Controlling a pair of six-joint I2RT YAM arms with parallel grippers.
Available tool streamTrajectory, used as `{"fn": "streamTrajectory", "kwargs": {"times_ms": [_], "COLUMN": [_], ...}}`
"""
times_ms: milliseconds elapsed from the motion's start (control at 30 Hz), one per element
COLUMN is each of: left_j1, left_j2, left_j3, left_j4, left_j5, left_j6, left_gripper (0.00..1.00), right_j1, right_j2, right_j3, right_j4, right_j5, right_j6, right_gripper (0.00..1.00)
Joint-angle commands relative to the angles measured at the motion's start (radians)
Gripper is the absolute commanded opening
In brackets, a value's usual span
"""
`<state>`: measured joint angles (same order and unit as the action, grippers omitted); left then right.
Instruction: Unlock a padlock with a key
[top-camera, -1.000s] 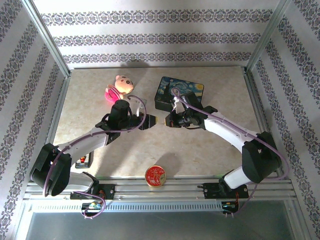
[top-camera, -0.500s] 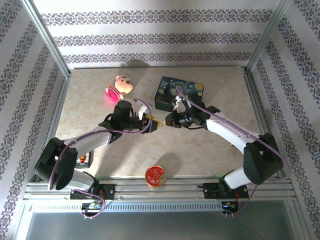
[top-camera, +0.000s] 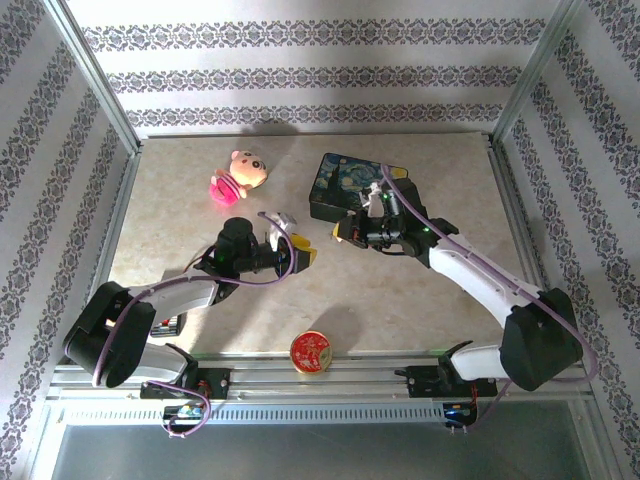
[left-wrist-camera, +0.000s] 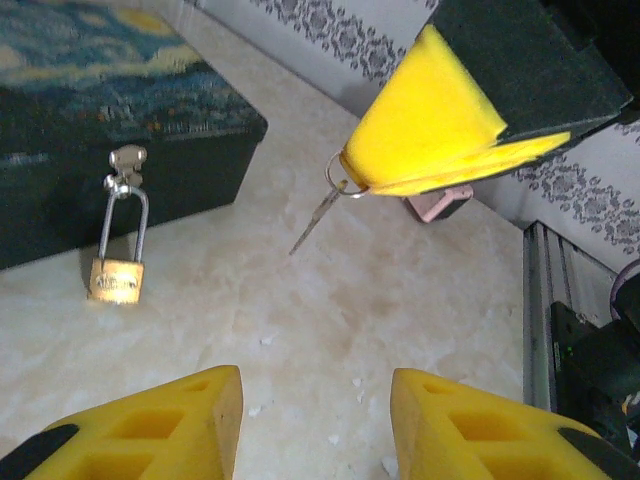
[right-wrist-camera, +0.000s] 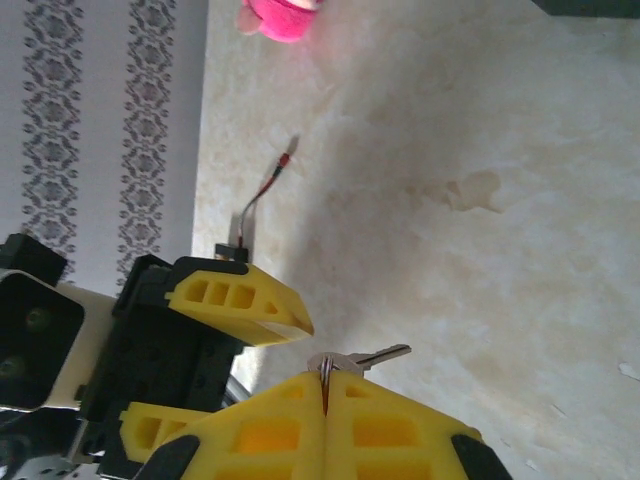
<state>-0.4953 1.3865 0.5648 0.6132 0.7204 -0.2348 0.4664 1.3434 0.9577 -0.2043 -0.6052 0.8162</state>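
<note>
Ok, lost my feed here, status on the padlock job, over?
Right gripper shut on key. Left gripper open, empty. Padlock hanging from latch on painted box, key not in. Nothing between them.

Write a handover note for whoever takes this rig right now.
Left end effector: open, empty, facing the padlock.
Right end effector: shut on the ring of the key, with the blade sticking out free.
Padlock: hangs by its shackle from the latch on the front of the painted box; the shackle looks closed.
Done: key picked up.
Left: probably steady the padlock, insert the key, turn it, release the shackle.
</note>
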Motion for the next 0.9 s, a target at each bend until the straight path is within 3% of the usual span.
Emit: {"fn": "streamTrajectory", "kwargs": {"times_ms": [0,367,600,867], "left_j1": [0.011,0.008,0.002,-0.033], "left_j2": [-0.003,0.162,0.222,0.236], "left_j3": [-0.008,-0.028,-0.007,0.016], "left_j4": [0.168,0.566,0.608,0.538], "left_j5": [-0.006,0.036,0.044,0.027], "left_j6": [0.005,-0.035,-0.043,0.026], "left_gripper": [0.42,0.33,0.28,0.27], "right_j1": [-0.006,0.003,0.009,0.018], "right_j2": [-0.040,-0.074,-0.086,-0.086], "right_j3": [-0.014,-0.023,-0.024,-0.019], "right_j4": [0.054,0.111,0.117,0.126], "right_j5": [-0.021,-0.033,-0.027,-0.024], "right_j6": [0.058,0.130,0.143,0.149], "right_gripper": [0.00,0.00,0.00,0.00]}}
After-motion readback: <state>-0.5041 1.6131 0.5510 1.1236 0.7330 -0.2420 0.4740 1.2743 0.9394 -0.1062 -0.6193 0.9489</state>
